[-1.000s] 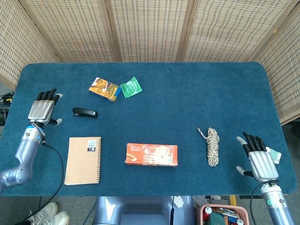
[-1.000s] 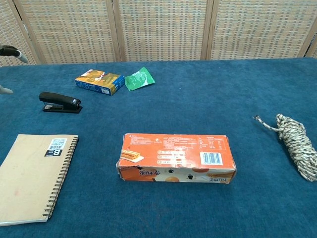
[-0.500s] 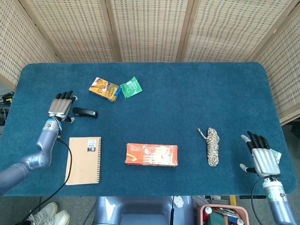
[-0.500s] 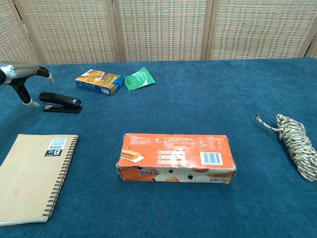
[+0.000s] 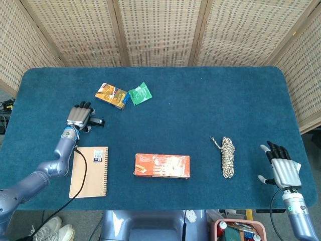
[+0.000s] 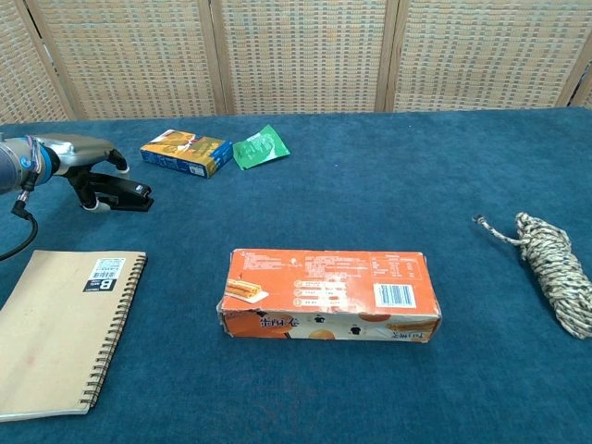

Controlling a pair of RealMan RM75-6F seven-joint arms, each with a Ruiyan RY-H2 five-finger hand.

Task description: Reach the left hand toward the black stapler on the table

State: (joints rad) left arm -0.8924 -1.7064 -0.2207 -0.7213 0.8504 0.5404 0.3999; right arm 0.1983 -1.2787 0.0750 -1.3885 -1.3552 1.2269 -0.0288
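Blue surface carries all items. Orange box sits centre-front, notebook front-left, rope coil to the right. Left hand is positioned over rear end of black stapler, fingers closing around it; a firm grip cannot be confirmed yet. Right hand is idle, fingers apart. Risk: stapler may be pushed away if fingers close unevenly, as it lies loose on the cloth.

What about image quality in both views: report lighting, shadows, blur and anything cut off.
Head view: even, soft light, no glare on the blue table, everything sharp; left hand covers most of the black stapler. Chest view: equally sharp, faint shadow under the orange box; the rope and notebook are cropped by the frame edges.
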